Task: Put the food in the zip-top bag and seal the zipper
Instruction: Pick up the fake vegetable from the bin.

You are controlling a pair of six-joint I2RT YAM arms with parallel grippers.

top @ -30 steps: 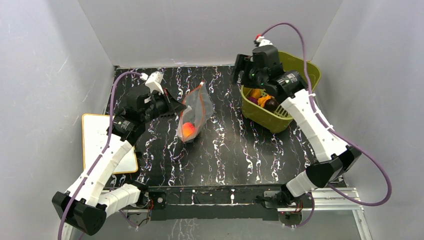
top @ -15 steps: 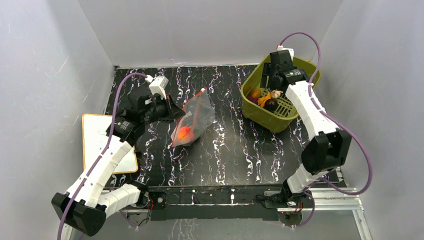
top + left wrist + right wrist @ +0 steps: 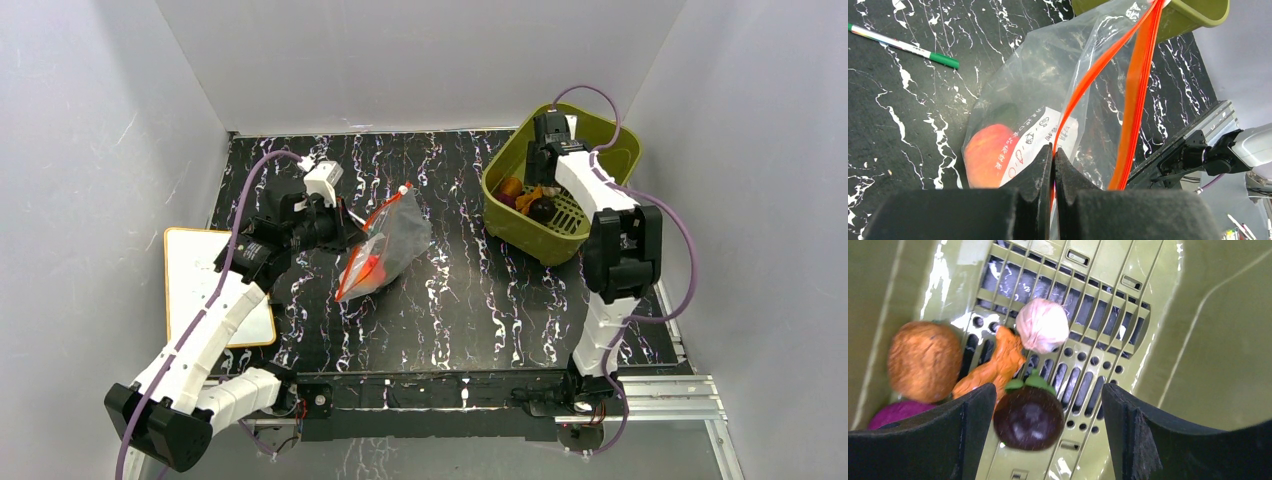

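Your left gripper (image 3: pixel 1053 151) pinches the zip-top bag (image 3: pixel 398 238) at its zipper (image 3: pixel 1140 85), one peach (image 3: pixel 988 155) inside (perhaps a green piece too). Your right gripper (image 3: pixel 1044 400), jaws wide, hovers in the basket (image 3: pixel 518 234) at two o'clock; next, close on the dark purple fruit (image 3: pixel 1029 420).

white label (image 3: pixel 1040 142) on zip-top bag (image 3: pixel 1040 75), txt illegible

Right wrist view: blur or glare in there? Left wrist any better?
Right wrist: the food is slightly smeared, the round orange piece most; white glare streaks on the basket floor. Left wrist: bag and peach sharp, only the near pincers are dark and soft.
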